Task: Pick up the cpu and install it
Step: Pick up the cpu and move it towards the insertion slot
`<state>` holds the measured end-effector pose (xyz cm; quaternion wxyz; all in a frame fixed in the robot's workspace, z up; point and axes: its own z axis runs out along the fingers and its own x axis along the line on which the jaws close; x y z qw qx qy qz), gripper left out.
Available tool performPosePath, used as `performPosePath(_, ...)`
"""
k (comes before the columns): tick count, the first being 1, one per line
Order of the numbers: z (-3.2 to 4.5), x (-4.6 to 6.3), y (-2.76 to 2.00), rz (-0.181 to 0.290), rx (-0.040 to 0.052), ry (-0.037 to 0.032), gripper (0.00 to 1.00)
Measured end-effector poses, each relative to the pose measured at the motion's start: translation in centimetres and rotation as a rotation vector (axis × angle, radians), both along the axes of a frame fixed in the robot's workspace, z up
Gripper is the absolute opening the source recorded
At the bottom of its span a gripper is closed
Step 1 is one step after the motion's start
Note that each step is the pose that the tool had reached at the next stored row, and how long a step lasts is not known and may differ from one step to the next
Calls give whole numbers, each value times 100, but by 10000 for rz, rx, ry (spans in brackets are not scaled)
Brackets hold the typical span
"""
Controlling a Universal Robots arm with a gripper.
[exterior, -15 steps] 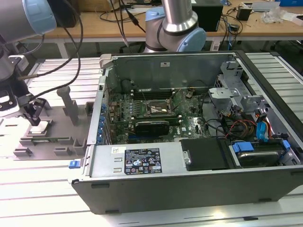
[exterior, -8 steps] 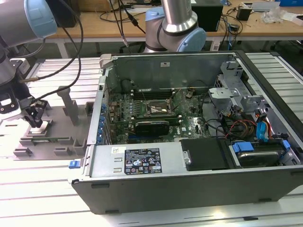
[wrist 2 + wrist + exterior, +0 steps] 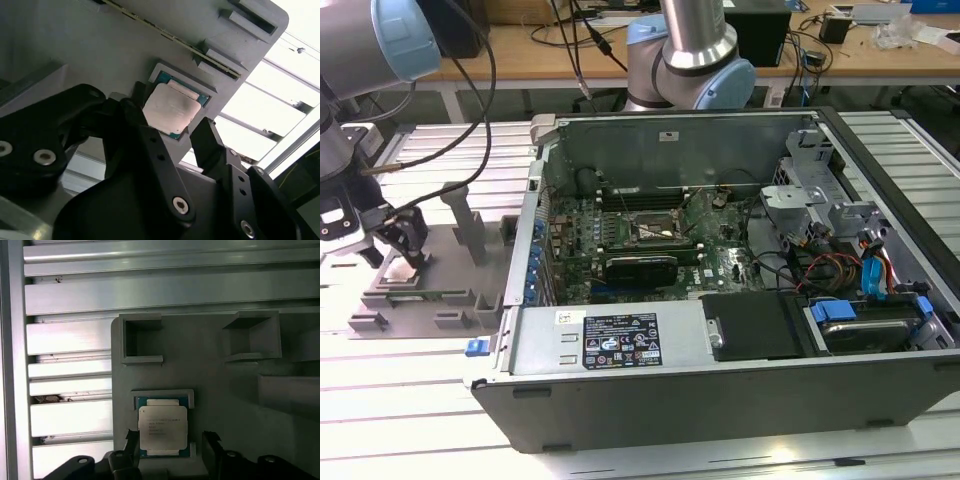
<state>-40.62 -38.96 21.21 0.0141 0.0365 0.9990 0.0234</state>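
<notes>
Aluminium slats make up the desk, and the exterior view takes in the whole layout: a big open computer case lies on its side in the middle, with its green motherboard and dark metal-framed socket exposed. A grey plastic tray with moulded blocks sits right beside the case, towards the exterior view's left. The arm reaches down over that tray, with the black hand low above it.

Both wrist views add what that wide view cannot resolve. The cpu lies flat in a shallow framed recess of the tray, silvery top upward, with a thin green rim around it. The hand is open, its two black fingers spread so that one stands on each side of the chip, which lies between them. In the first wrist view a clear gap separates one finger from the chip's edge; the other finger sits just beside the opposite edge, and whether it touches is not clear.
</notes>
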Motion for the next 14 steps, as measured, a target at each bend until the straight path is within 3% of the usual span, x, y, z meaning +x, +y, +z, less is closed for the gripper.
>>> performPosePath(3,0,0,0,0,0,0,72)
performPosePath(9,-91,-1,6,5,-8,0,72)
performPosePath(14,-157,0,44,13,-13,-1,72)
